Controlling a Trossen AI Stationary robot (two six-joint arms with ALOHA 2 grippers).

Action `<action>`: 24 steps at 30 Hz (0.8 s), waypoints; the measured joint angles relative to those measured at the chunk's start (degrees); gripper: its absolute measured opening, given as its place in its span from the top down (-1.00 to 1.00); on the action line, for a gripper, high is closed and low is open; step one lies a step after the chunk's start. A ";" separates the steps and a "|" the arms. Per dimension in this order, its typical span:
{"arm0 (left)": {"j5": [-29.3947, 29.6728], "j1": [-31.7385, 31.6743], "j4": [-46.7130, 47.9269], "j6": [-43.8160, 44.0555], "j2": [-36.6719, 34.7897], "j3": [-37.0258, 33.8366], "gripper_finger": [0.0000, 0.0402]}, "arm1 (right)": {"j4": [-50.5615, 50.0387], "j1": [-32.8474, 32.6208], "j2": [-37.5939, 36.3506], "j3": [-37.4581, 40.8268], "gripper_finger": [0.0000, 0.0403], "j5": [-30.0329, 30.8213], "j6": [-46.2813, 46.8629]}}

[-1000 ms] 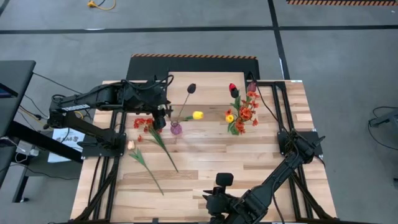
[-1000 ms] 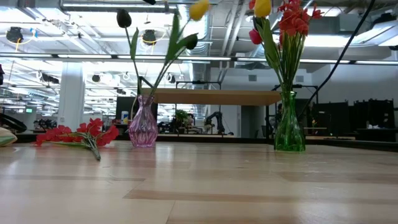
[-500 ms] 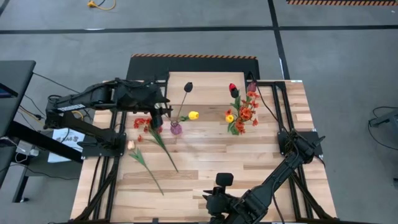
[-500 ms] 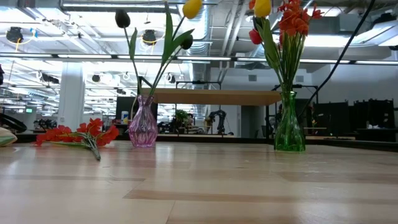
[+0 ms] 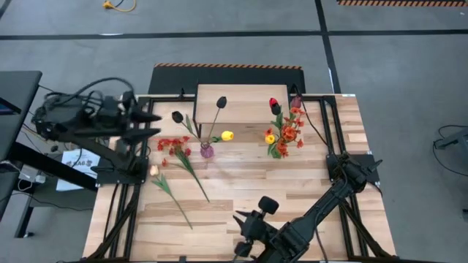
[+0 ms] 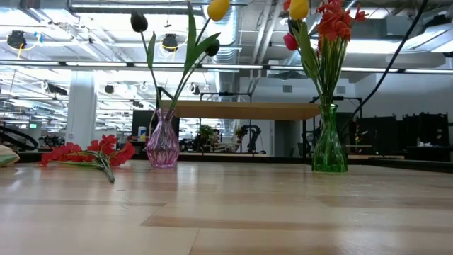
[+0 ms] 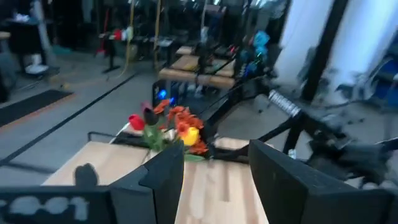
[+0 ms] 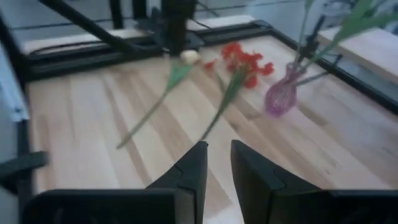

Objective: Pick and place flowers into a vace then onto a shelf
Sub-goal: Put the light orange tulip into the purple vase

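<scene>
A pink vase [image 5: 207, 151] stands mid-table with two dark tulips and a yellow one [image 5: 228, 135] in it. To its right, a green vase [image 6: 329, 145] holds red, yellow and orange flowers [image 5: 281, 131]. An orange-red spray [image 5: 173, 145] and a pink tulip [image 5: 154, 169] lie flat on the table, left of the pink vase. The shelf [image 5: 241, 95] stands at the far edge. My left gripper [image 5: 151, 123] hangs open and empty over the table's left edge, left of the spray. My right gripper [image 5: 241, 220] is by the near edge, open a little [image 8: 219, 149], and empty.
Black frame rails [image 5: 322, 124] run along the table's left and right sides. Bare planks [image 5: 248, 183] lie between the vases and my right gripper. The loose stems [image 8: 217, 109] reach from the spray toward the table's middle.
My left gripper has drawn back from the pink vase toward the table's left edge, rising and tipping up to level. The yellow tulip in the pink vase has swung a little more upright. My right gripper has rolled in place.
</scene>
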State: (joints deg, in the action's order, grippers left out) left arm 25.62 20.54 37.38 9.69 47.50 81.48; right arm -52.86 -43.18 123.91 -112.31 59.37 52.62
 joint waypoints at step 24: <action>3.58 25.32 -18.14 19.79 -12.29 -45.78 0.15 | 0.11 1.43 1.97 0.26 0.69 3.46 0.94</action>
State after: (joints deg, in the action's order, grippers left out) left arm 29.20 45.86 19.23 29.48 35.21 35.71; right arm -52.75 -41.75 125.89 -112.05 62.83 53.56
